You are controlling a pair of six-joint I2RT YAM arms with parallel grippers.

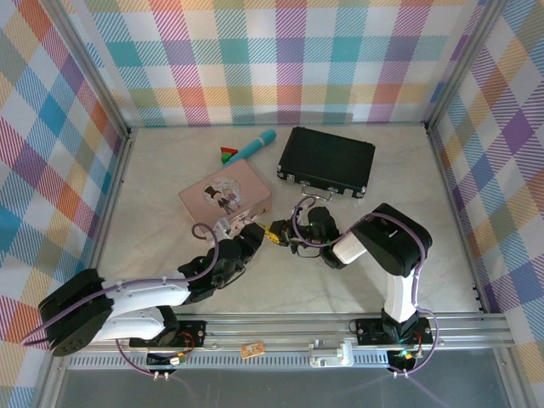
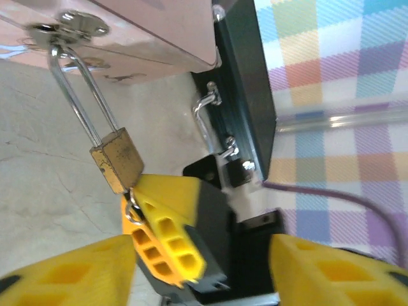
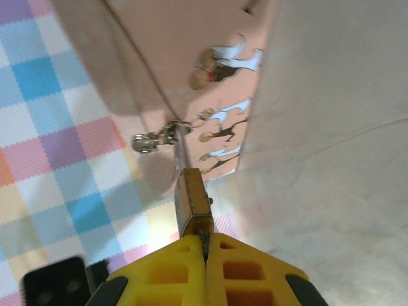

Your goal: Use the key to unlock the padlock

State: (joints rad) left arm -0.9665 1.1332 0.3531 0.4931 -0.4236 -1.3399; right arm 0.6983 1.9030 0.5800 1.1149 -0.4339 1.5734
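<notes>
Right gripper (image 3: 205, 254) is clamped shut on the key (image 3: 204, 241). A thin grey sliver runs from between its fingers (image 3: 166, 280) into the bottom of the padlock (image 3: 191, 203). It looks seated in the keyway, but depth can't be confirmed. Left gripper (image 1: 253, 234) is open, fingers (image 2: 64, 274) wide apart, holding nothing.

Padlock location: near the middle of the table (image 1: 170, 170), hung from the hasp (image 2: 80, 24) on the tin's (image 1: 223, 197) near-right edge. The shackle (image 2: 80, 95) is threaded through and looks latched.

Key relation: the padlock sits dead ahead of the right fingertips, joined to them by the key. Its long axis, shackle to keyway, lines up with that gripper's own axis, so the turn is probably a wrist roll about that line. Left gripper is just beside the body, which lies ahead of its open fingers, not between them. It's likely needed to brace against the twist. Right arm is nearer.

Count: one padlock, one key, one tin, one case (image 1: 327, 160), two grippers.
</notes>
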